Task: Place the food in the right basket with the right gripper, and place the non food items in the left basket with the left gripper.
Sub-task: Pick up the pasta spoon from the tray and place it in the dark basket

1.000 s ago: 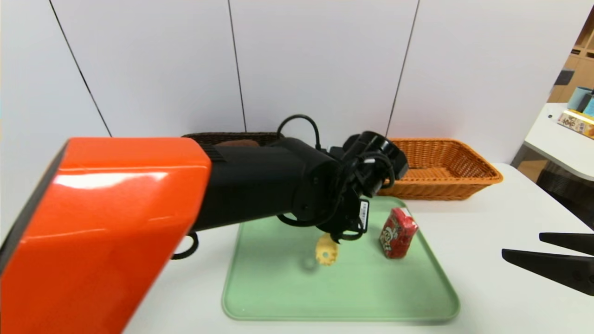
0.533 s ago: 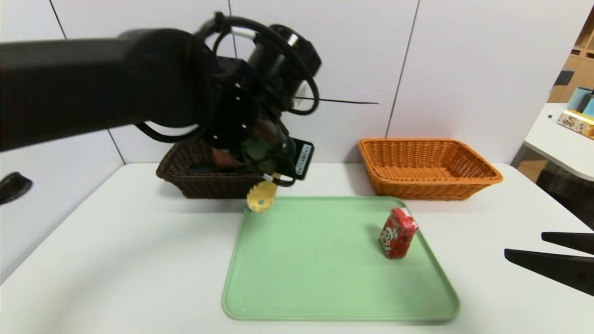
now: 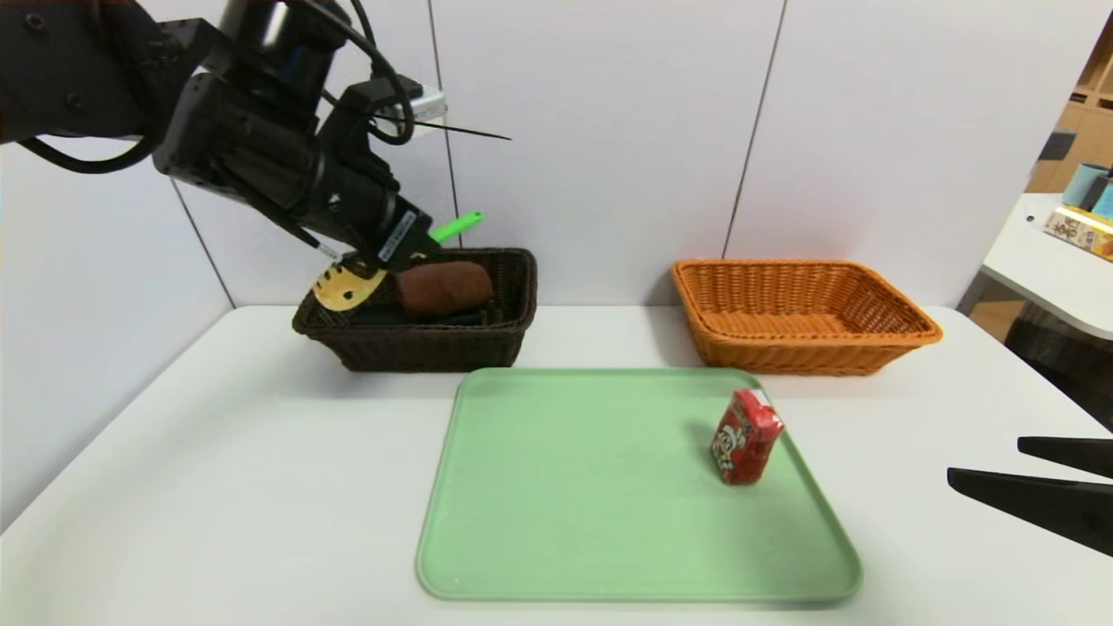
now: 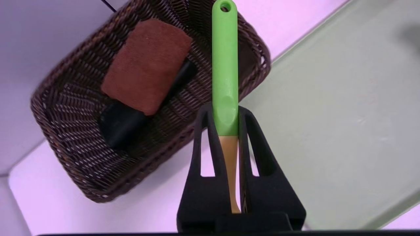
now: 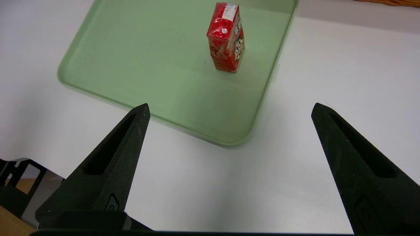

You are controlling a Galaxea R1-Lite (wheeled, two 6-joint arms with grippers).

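Note:
My left gripper (image 3: 420, 243) is shut on a utensil (image 3: 346, 288) with a green handle and a yellow toothed head. It hangs tilted over the dark brown left basket (image 3: 417, 344), head low at the basket's left end. In the left wrist view the handle (image 4: 224, 49) sticks out past the gripper (image 4: 225, 109) above the basket (image 4: 82, 170). A red carton (image 3: 745, 437) stands upright on the green tray (image 3: 565, 522). The orange right basket (image 3: 809, 352) looks empty. My right gripper (image 3: 983, 459) is open near the table's right front, short of the carton (image 5: 226, 37).
In the left basket lie a brown cloth (image 3: 443, 287) and a black object (image 4: 121, 124) under it. The tray (image 5: 131, 65) is bare apart from the carton. A side table with boxes (image 3: 1078, 230) stands at the far right.
My left arm has lifted the utensil off the tray and swung it left and back to above the left basket. The right gripper has stayed put.

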